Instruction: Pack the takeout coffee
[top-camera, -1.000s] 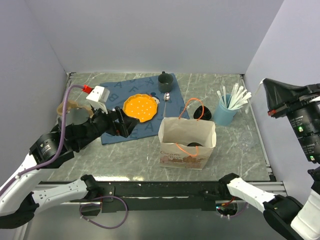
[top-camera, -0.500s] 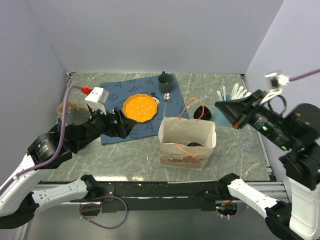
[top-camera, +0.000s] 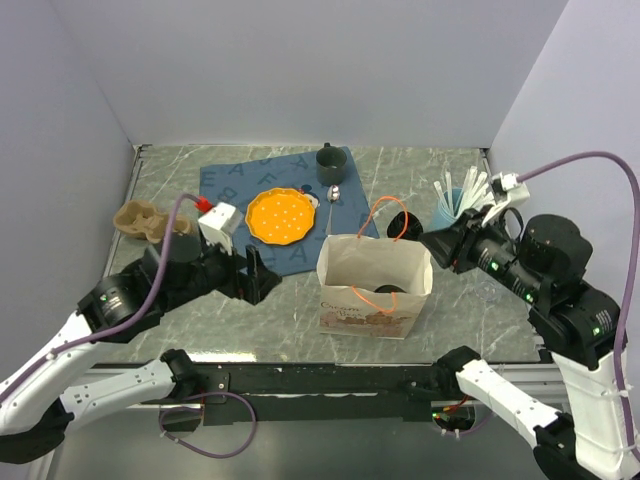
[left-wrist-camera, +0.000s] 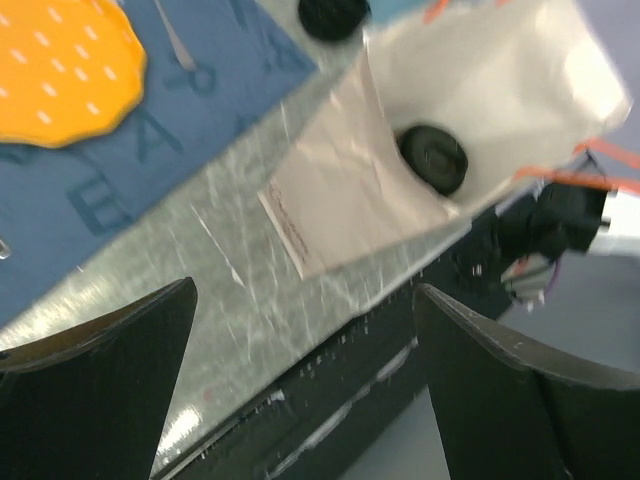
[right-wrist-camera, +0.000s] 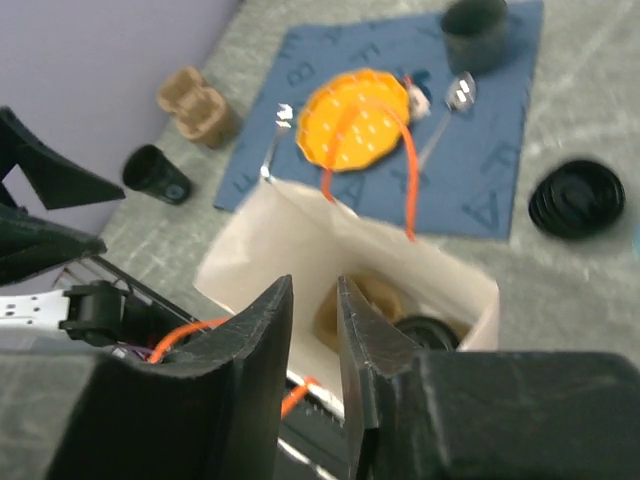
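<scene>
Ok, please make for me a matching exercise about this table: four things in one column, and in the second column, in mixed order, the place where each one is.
Column A
1. orange plate
2. cup carrier
3. white sticks
4. paper bag

Column B
a. standing in the blue cup
b. on the blue mat
c. upright and open, in the middle of the table
d. at the far left side, off the mat

Pairs: 1-b, 2-d, 3-a, 4-c
</scene>
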